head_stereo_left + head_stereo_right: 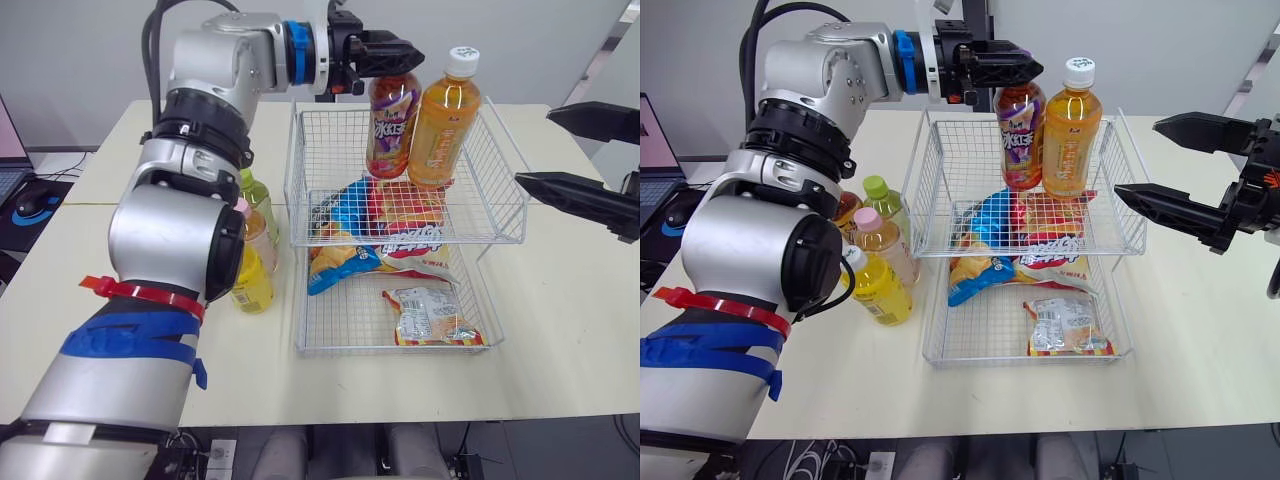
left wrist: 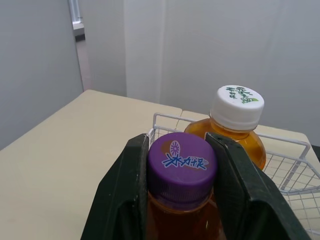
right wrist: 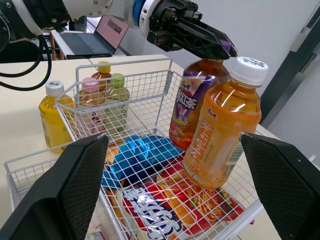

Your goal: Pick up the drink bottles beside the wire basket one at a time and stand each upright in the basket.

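Orange and white-capped, one bottle [image 1: 440, 120] already stands in the basket's [image 1: 300, 170] top tier, the left hand [image 1: 398, 58] clamps the purple-capped bottle [image 1: 393, 125] beside it, seemingly four bottles [image 1: 880, 270] remain on the surface [image 1: 560, 330], and the right hand [image 1: 1140, 158] hangs open, empty.

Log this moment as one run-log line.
left gripper: shut on purple-cap bottle, upright in wire basket beside white-cap bottle | right gripper: open, right of basket | four bottles waiting left of basket
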Robot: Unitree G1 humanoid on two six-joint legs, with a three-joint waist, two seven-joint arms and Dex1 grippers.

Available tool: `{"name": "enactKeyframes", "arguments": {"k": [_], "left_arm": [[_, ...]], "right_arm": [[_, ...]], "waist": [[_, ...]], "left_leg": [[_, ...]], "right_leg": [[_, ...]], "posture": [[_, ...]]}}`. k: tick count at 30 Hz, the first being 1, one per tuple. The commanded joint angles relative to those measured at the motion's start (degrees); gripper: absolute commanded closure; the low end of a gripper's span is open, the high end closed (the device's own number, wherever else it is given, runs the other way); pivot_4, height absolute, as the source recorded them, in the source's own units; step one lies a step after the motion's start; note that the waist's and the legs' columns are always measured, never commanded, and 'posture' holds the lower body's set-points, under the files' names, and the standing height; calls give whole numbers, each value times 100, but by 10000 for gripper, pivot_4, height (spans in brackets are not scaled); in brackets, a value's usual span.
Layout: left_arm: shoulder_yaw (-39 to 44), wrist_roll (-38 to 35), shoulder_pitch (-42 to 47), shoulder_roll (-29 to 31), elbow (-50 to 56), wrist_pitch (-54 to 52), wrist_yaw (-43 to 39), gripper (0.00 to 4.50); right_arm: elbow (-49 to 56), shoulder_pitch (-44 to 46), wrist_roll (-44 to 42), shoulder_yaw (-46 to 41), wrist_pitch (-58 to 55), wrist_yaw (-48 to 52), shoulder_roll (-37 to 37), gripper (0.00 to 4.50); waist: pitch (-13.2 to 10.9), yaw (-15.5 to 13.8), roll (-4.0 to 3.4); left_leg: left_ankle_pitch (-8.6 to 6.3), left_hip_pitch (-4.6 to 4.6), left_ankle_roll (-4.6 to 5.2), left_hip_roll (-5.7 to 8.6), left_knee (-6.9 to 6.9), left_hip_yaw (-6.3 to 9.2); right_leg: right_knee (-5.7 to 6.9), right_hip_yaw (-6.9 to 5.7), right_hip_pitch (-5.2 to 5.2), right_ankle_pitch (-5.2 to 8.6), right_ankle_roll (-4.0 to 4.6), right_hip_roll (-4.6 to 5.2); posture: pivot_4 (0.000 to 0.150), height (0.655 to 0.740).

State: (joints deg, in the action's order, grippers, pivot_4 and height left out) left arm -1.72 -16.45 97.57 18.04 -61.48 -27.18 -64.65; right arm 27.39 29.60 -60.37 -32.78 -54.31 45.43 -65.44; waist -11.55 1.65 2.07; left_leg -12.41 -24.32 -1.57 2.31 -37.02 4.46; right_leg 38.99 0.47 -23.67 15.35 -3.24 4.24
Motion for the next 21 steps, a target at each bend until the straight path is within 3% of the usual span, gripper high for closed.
{"name": "enactKeyframes", "arguments": {"k": [1, 7, 17, 21], "left_arm": [[214, -30, 200, -77, 20, -69, -35, 31415], [330, 43, 269, -24, -42, -88, 16, 31415], [252, 331, 369, 472, 100, 91, -510, 518], [153, 418, 241, 852, 531, -15, -901, 193]], "right_arm": [[40, 30, -40, -215, 115, -49, -133, 0], [14, 62, -43, -145, 152, -57, -124, 0], [-70, 125, 35, 33, 266, -34, -116, 0], [-144, 168, 93, 112, 340, 6, -145, 0]], "waist": [[0, 0, 0], [0, 4, 0], [0, 19, 0], [0, 16, 0]], "left_leg": [[0, 0, 0, 0, 0, 0], [0, 0, 0, 0, 0, 0], [0, 1, 0, -1, 1, -1], [0, 1, 0, -1, 1, 0]], "right_leg": [[0, 0, 0, 0, 0, 0], [0, 0, 0, 0, 0, 0], [1, 0, 0, 0, 0, -1], [1, 0, 0, 0, 0, -1]], "posture": [[1500, 7400], [1500, 7400], [1500, 7400], [1500, 7400]]}}
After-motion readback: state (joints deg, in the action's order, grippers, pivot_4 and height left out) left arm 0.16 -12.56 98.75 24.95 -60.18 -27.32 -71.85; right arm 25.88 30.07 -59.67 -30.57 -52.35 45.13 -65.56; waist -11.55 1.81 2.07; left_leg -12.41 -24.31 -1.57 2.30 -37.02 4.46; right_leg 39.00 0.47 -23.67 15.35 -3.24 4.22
